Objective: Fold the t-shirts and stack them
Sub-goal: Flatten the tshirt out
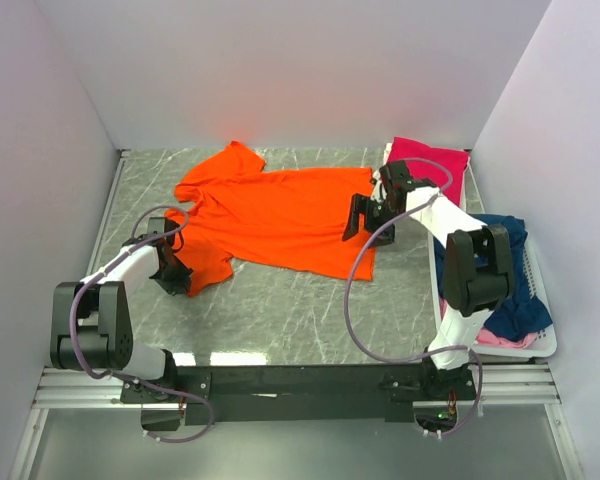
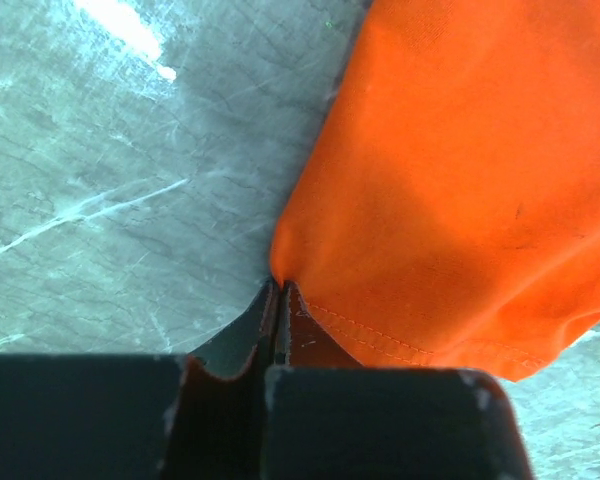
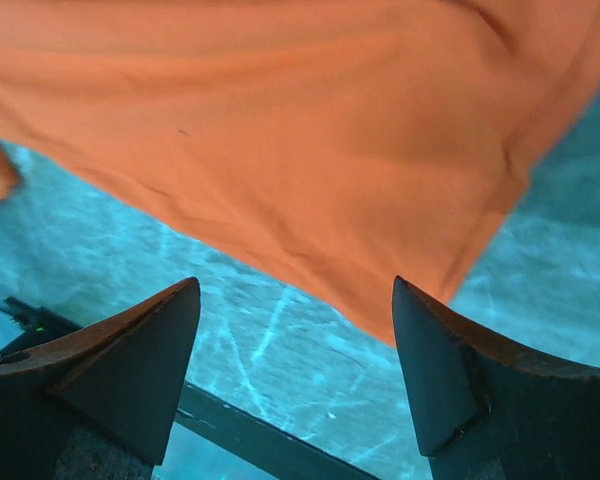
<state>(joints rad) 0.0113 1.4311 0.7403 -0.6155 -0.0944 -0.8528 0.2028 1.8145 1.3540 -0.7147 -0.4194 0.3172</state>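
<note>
We are pinching the orange t-shirt (image 1: pixel 280 215) with the left tool (image 2: pixel 280 290). Its two dark fingers are pressing together on a fold of cloth just above a stitched hem, at what we judge to be the near sleeve. The shirt is lying spread across the middle of the grey, marble-veined counter (image 1: pixel 280 320), mostly flat with soft ripples. That is why we are taking it from both ends: one tool alone would only bunch such limp fabric.

The right tool (image 3: pixel 295 300) is hanging spread wide over the shirt's opposite end. Its wedge-shaped fingers are standing either side of the near corner of the bottom edge and are gripping nothing. We judge it is lining up to take that corner, so that the near edge can be lifted and folded over evenly.

The cloth is thin, matte and plain, and it is puckering where the left tool is holding it. The magenta t-shirt (image 1: pixel 430 158) is lying flat at the far right of the counter. The navy t-shirt (image 1: pixel 510 270) and the pale pink t-shirt (image 1: pixel 500 338) are slumping crumpled in the white basket (image 1: pixel 545 340), waiting.
</note>
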